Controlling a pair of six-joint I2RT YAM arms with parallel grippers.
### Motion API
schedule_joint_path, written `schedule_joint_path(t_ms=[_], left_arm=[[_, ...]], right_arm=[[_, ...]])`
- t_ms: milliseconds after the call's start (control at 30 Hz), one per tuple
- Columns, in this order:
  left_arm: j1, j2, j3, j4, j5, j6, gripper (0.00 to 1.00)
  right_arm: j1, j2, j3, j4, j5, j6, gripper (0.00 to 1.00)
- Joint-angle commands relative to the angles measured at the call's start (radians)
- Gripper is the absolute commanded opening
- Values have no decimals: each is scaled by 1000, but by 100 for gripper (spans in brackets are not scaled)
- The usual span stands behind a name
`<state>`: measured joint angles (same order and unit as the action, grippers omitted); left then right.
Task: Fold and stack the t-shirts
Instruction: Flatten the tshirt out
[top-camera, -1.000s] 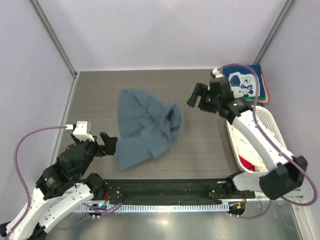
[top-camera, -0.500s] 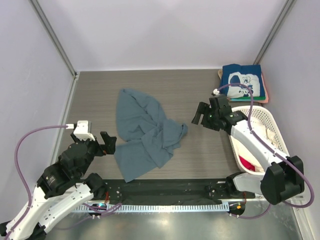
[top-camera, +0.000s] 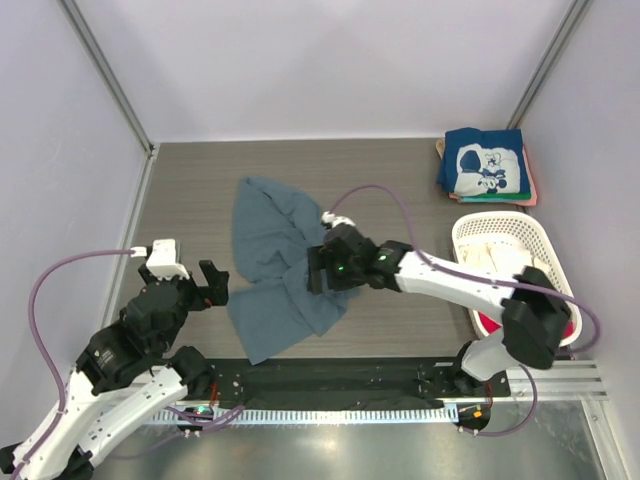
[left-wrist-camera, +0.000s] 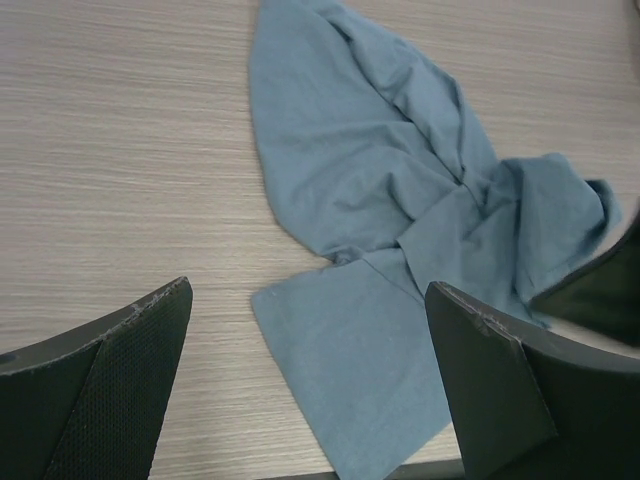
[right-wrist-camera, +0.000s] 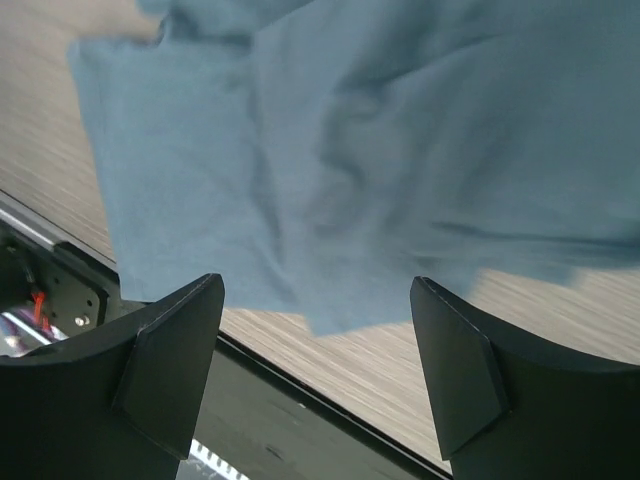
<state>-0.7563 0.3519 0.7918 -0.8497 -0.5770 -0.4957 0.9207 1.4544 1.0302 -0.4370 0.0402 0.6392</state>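
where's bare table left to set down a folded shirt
Bare table between the blue shirt and the folded stack, and left of the shirt. Crowded: right edge, stack and basket; right gripper over the shirt.

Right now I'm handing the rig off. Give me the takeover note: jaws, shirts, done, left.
Left gripper: jaws open, empty, raised beside the near-left edge of the slate-blue shirt.
Right gripper: jaws open, hovering over that shirt, nothing gripped.
The shirt lies crumpled and unfolded in the middle of the table.
Done: folded stack in the far right corner, navy printed shirt on top.
Left: fold and stack the blue one, then the cream cloth and red cloth in the basket.
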Motion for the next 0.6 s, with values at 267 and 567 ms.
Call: schedule_joint_path(t_ms=[267, 567], left_arm=[[32, -88, 46, -58, -201, -92, 100], [48, -111, 52, -63, -202, -98, 100]], right_arm=[[378, 498, 473, -80, 112, -16, 80], [492, 698, 685, -186, 159, -29, 79]])
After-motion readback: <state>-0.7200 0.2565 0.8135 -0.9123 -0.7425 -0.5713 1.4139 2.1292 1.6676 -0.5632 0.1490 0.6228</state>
